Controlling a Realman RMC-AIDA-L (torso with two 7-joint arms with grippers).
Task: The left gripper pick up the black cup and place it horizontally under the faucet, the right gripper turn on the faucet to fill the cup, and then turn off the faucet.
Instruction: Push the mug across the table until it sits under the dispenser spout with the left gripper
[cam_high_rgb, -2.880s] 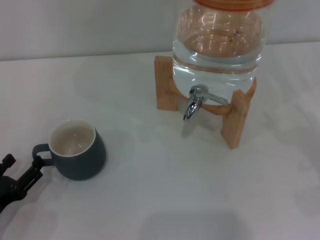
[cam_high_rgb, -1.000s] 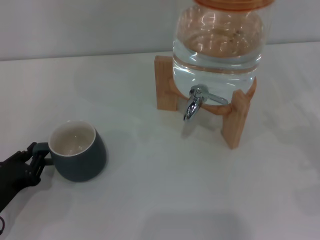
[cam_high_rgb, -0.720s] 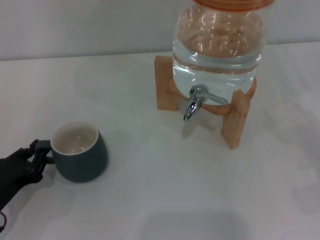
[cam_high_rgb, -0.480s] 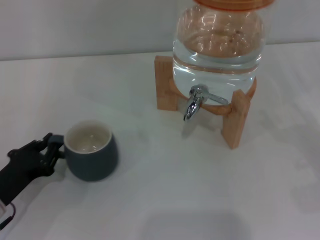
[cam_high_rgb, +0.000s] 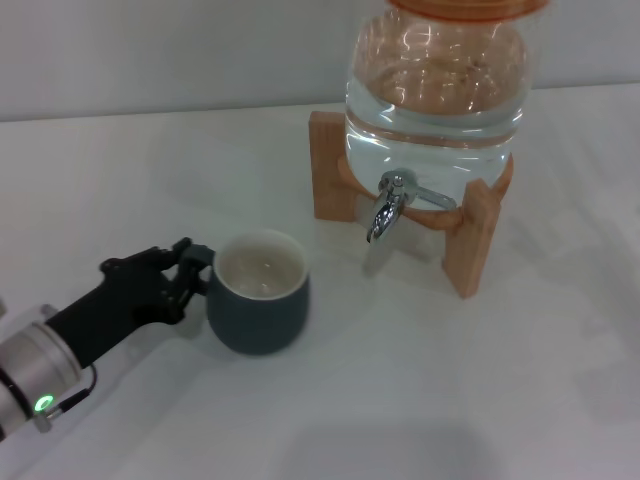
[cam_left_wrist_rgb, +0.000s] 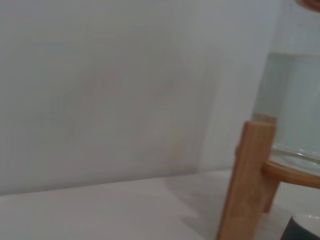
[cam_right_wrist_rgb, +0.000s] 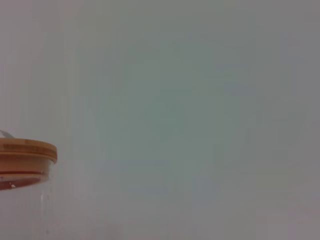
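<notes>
- The black cup (cam_high_rgb: 258, 293) stands upright on the counter (cam_high_rgb: 420, 400), now much nearer the faucet (cam_high_rgb: 385, 208) than half a second ago, though not yet under it.
- The left hand (cam_high_rgb: 186, 272) is clenched on the cup's handle and has carried it across, so the placing step looks about half done.
- The glass jar (cam_high_rgb: 436, 80) on its wooden stand (cam_high_rgb: 470, 240) lies ahead; nothing blocks the way.
- The right hand is out of view.
</notes>
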